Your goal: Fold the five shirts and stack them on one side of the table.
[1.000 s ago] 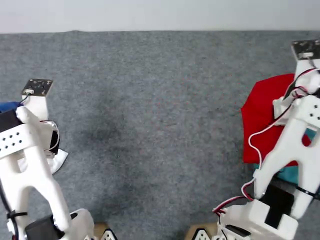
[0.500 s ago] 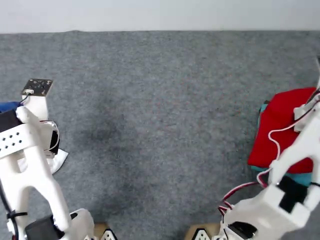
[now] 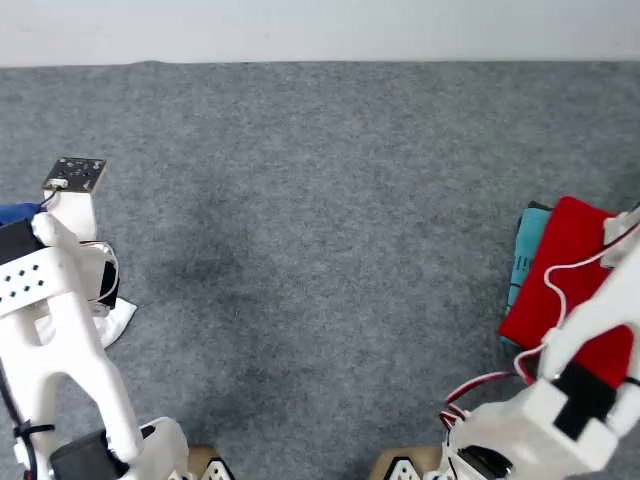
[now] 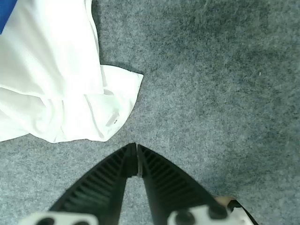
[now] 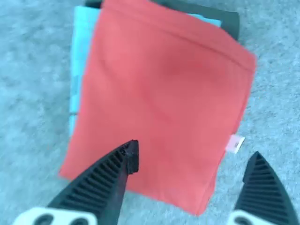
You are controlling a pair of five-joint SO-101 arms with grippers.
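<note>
A folded red shirt (image 3: pixel 565 280) lies on top of a light blue shirt (image 3: pixel 523 262) and a dark one at the table's right edge. In the right wrist view the red shirt (image 5: pixel 164 98) covers the light blue shirt (image 5: pixel 82 42), and my right gripper (image 5: pixel 194 161) hangs open just above the red shirt's near edge, holding nothing. A loose white shirt (image 4: pixel 51 84) lies crumpled at the left edge, with a blue shirt (image 3: pixel 15 213) beyond it. My left gripper (image 4: pixel 136 161) is shut and empty above the grey mat beside the white shirt.
The grey mat (image 3: pixel 320 220) covers the table up to a white wall at the back. The left arm (image 3: pixel 50 320) stands over the white shirt (image 3: pixel 112 322) at the left edge. The right arm (image 3: pixel 570 390) crosses the stack's near side.
The right arm swung to the right and drew back over the stack. The red shirt shifted right and now lies folded narrower on the light blue one. The left arm kept still.
</note>
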